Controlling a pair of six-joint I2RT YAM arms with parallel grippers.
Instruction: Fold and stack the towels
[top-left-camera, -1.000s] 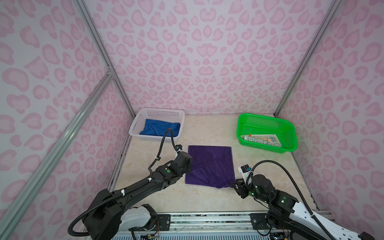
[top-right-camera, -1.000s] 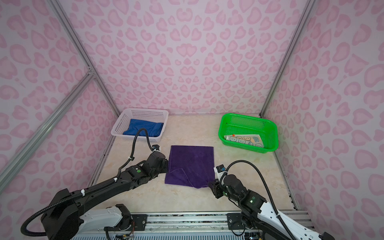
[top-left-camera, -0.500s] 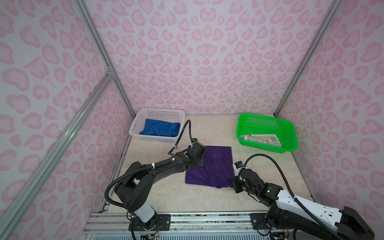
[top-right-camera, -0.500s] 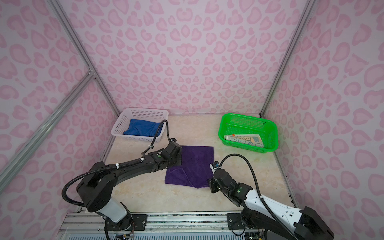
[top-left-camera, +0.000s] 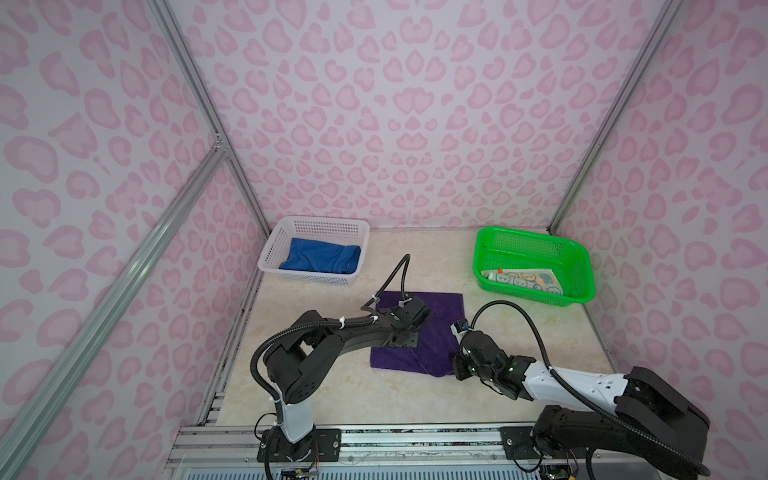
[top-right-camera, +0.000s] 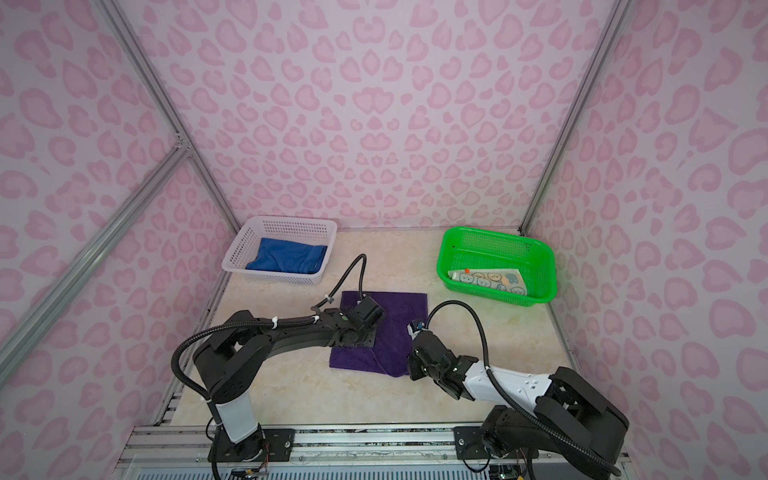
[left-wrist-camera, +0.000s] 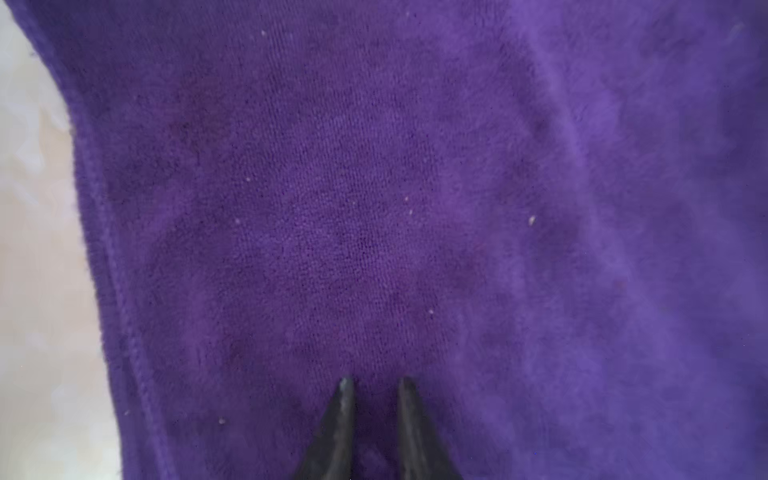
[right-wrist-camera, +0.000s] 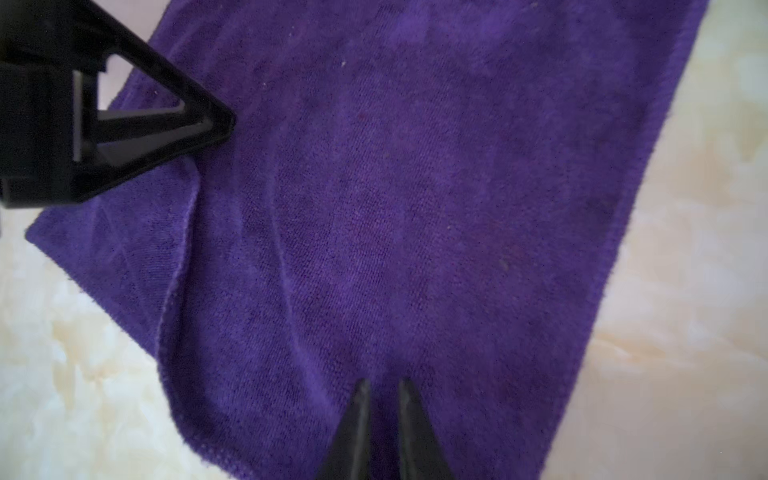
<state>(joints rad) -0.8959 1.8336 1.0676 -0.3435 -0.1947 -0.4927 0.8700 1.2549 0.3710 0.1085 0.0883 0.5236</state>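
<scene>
Purple towel (top-left-camera: 442, 320) is laid flat on the table (top-left-camera: 332, 395), lower centre in both top views, w/ one flap lapped over near its lower edge. Blue towel (top-left-camera: 320, 259) is left bunched in the white basket (top-left-camera: 274, 249), upper left. Rabbit towel (top-left-camera: 523, 280) is seen in the green basket (top-left-camera: 536, 235), upper right.

Left gripper (left-wrist-camera: 375, 384) is set on the cloth's left part and still part open, w/ the tips resting on the pile. Right gripper (right-wrist-camera: 384, 384) is closing at the lower right edge.

Handling, as judged: light, limp and not fragile; the terry shouldn't slip from the pads, but it is expected to sag and drag. It is prob. best taken at hems or corners, w/ both layers caught.
</scene>
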